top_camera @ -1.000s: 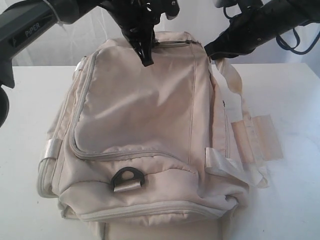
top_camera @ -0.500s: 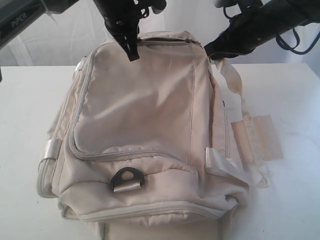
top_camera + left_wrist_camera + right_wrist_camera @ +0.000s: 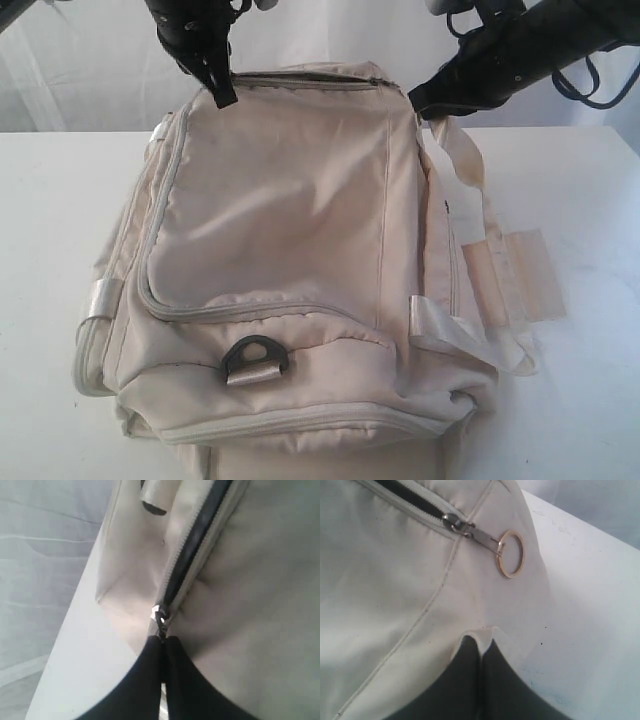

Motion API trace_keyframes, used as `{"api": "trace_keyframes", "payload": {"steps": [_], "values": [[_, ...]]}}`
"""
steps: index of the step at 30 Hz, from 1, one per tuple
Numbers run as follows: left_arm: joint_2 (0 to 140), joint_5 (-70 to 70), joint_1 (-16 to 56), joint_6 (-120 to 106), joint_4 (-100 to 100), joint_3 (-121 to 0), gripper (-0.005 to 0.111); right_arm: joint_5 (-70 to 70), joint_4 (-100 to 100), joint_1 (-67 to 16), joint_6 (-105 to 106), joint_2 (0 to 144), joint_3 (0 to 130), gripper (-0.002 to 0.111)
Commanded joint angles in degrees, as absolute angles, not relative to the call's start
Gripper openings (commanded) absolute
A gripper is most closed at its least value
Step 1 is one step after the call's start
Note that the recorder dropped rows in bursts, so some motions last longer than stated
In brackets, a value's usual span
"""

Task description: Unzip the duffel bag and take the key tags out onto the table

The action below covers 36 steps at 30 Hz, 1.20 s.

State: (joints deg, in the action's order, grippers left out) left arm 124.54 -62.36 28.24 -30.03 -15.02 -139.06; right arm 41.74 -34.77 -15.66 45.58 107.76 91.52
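Note:
The cream duffel bag [image 3: 290,230] lies on the white table [image 3: 580,180], filling the middle of the exterior view. My left gripper [image 3: 222,97] is at the bag's far left corner, shut on the zipper pull [image 3: 160,622] of the top zipper. Behind the slider the zipper [image 3: 192,550] gapes open and shows dark lining. My right gripper [image 3: 420,105] is at the far right corner, shut on a pinched fold of bag fabric [image 3: 482,632]. Beside it lies a second zipper slider with a brass ring [image 3: 510,554]. The key tags are hidden.
Pale webbing handles [image 3: 500,285] trail off the bag's right side onto the table. A black D-ring [image 3: 255,355] sits on the near end of the bag. A white backdrop stands behind the table.
My left gripper has travelled leftward along the bag's far edge, drawing the zipper pull with it toward the far left corner. The right gripper has stayed put on the fabric.

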Motion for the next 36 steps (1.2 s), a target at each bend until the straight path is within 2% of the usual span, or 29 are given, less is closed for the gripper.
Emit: {"api": "trace_keyframes", "payload": {"steps": [1, 18, 20, 22, 24, 25, 30, 36], "values": [[123.3, -68.8, 26.6, -28.4, -16.9, -139.4, 0.0, 39.6, -36.4, -15.4, 45.8, 105.8, 92.2, 0.0], [123.3, -70.0, 25.3, -26.9, -12.3, -139.4, 0.0, 38.0, -36.4, -15.4, 46.4, 105.8, 92.2, 0.001], [123.3, -70.0, 25.3, -26.9, -11.2, -139.4, 0.0, 38.2, -36.4, -15.4, 46.5, 105.8, 92.2, 0.008], [123.3, -70.0, 25.3, -26.9, -10.3, -139.4, 0.0, 38.8, -36.4, -15.4, 46.8, 105.8, 92.2, 0.022], [123.3, -70.0, 25.3, -27.2, -10.2, -139.4, 0.0, 39.4, -37.8, -15.6, 46.8, 105.4, 92.2, 0.042], [123.3, -70.0, 25.3, -27.2, -10.0, -139.4, 0.0, 39.6, -38.4, -15.7, 47.3, 105.1, 92.2, 0.045], [123.3, -70.0, 25.3, -27.2, -7.2, -139.4, 0.0, 40.6, -42.0, -18.0, 59.8, 102.2, 92.2, 0.047], [123.3, -70.0, 25.3, -27.4, -6.9, -139.4, 0.0, 34.6, -44.2, -22.8, 80.2, 103.5, 92.2, 0.048]]}}
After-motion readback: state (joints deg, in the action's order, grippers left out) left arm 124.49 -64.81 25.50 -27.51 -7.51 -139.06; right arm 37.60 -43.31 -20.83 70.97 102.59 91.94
